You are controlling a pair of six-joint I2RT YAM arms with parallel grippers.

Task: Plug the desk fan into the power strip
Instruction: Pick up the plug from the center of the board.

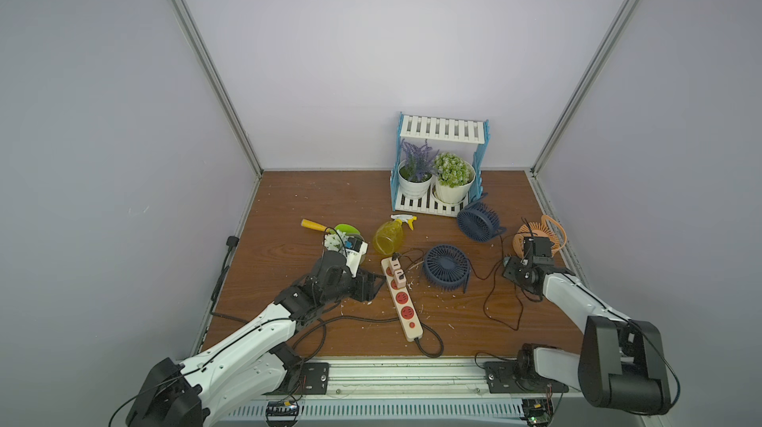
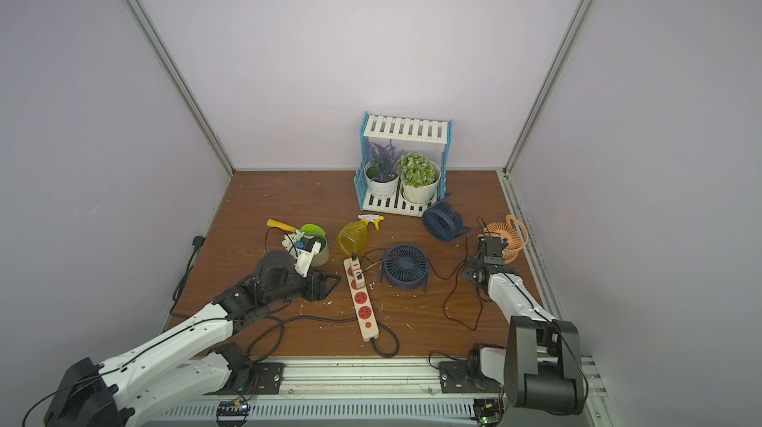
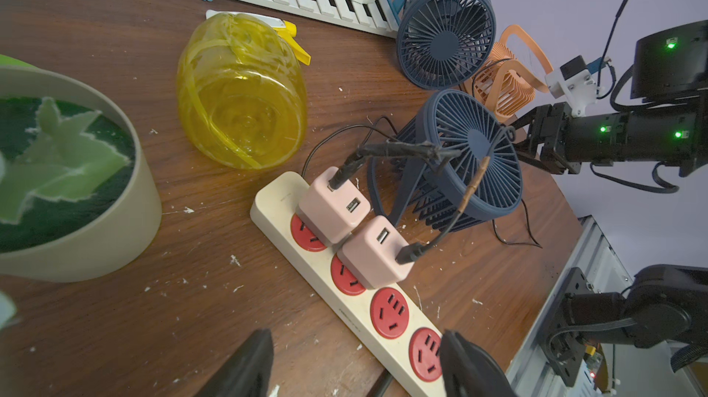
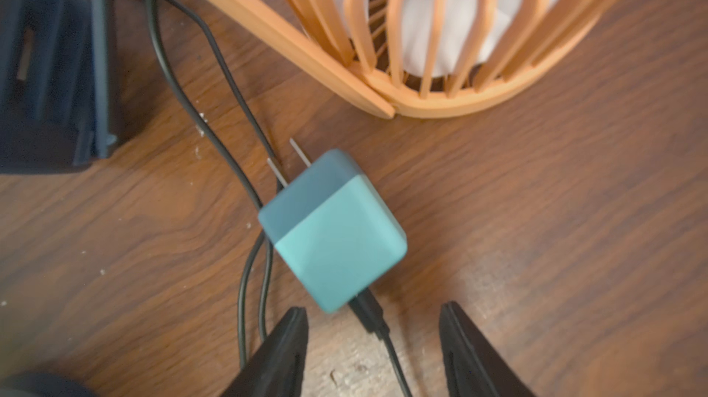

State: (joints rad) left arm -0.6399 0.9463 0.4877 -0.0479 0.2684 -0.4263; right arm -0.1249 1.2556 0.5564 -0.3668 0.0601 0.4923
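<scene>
Right wrist view first: teal plug (image 4: 333, 230) lies flat on the table (image 4: 574, 203), prongs bare and pointing away from the gripper, orange fan (image 4: 440, 50) just beyond it. A black cord (image 4: 389, 345) runs out of the plug's back. Right gripper (image 4: 373, 309) hangs over that cord, fingers a moderate way apart, one on either side, tips short of the plug and gripping nothing. Now a top view: the power strip (image 1: 402, 299) lies mid-table between the two arms, angled from a yellow bottle (image 1: 387, 237) on its side at the far end down toward the front edge. The blue fan (image 1: 446, 267) stands just to its right. The orange fan and plug sit well off at the right edge. On the left wrist view, two pink adapters (image 3: 333, 207) fill the strip's far two sockets and two red ones are free. Left gripper (image 3: 356, 335) is low by those free sockets, fingers spread wide, nothing between them but strip and table.
</scene>
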